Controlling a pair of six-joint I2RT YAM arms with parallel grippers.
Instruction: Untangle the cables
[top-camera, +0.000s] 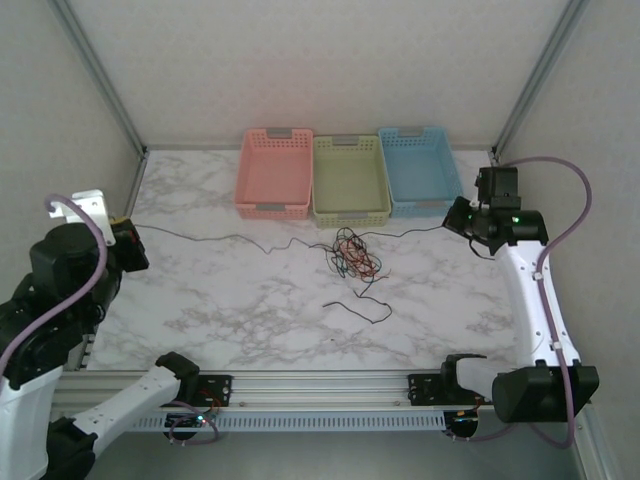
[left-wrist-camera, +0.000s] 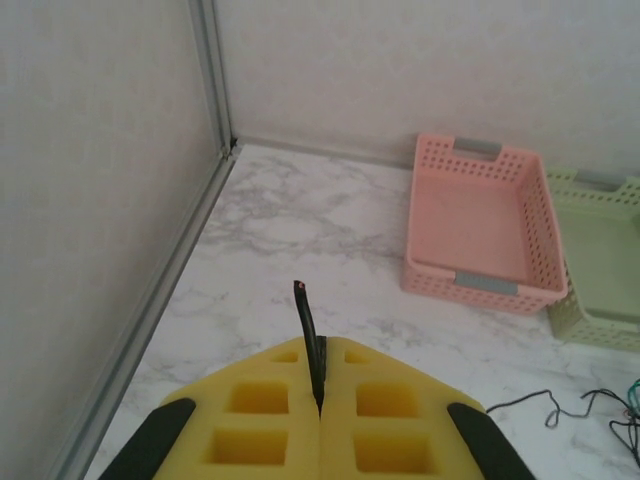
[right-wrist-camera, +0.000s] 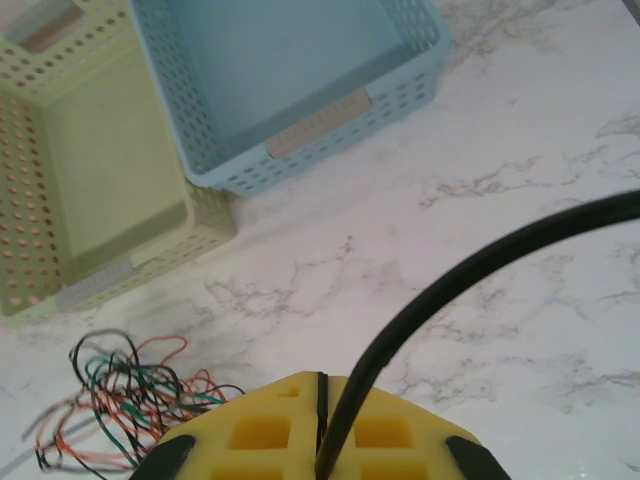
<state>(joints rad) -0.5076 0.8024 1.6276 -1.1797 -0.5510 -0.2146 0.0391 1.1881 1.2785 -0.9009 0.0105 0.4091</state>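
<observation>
Top external view: left hand (top-camera: 133, 243) and right hand (top-camera: 462, 217) each clamp a black cable (top-camera: 230, 238); the tangle (top-camera: 352, 255) in the middle of the desk (top-camera: 200, 310) is hardly undone.

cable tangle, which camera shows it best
Top external: the whole cable tangle lies in sight on the marble table, with black strands running out to both sides. The right wrist view cuts it off at its bottom left corner; the left wrist view catches a few strands at its right edge.
</observation>
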